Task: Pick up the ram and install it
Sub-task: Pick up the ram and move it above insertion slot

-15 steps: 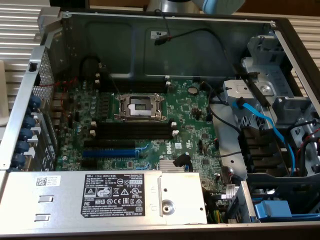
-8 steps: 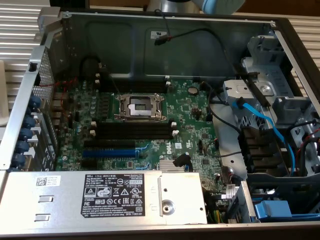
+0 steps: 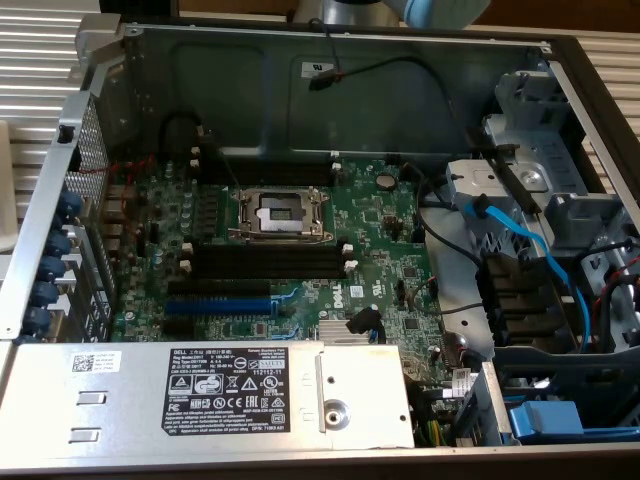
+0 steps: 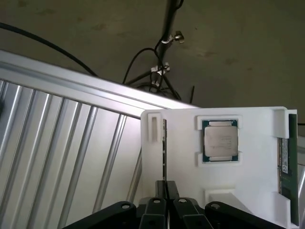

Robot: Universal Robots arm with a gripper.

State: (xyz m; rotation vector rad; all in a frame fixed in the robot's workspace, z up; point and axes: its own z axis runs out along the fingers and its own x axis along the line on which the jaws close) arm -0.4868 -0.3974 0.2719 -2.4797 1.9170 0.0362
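claw pinched on the ram at the tray's edge slot

wrist view, closest in: the gripper has its two black fingers drawn almost together, and the ram runs edge-on straight into the thin gap between them, so the claw is clamped on the stick's near end. the ram stands on edge in a narrow slot hard against the side rim of the white tray, with little room either side of it. further across the tray a processor chip sits flat in its square pocket, well apart from the claw. at the tray's opposite rim lies a second green stick with a small white label. just beside the tray is a ribbed metal surface, and beyond it bare floor with dark cables.

exterior view now, the open case: nearest is the grey power supply, then the blue slot, then the long black slots with white end clips, open room above them. past those sits the processor socket. blue cables crowd the exterior view's right. the ram is not yet in the board.
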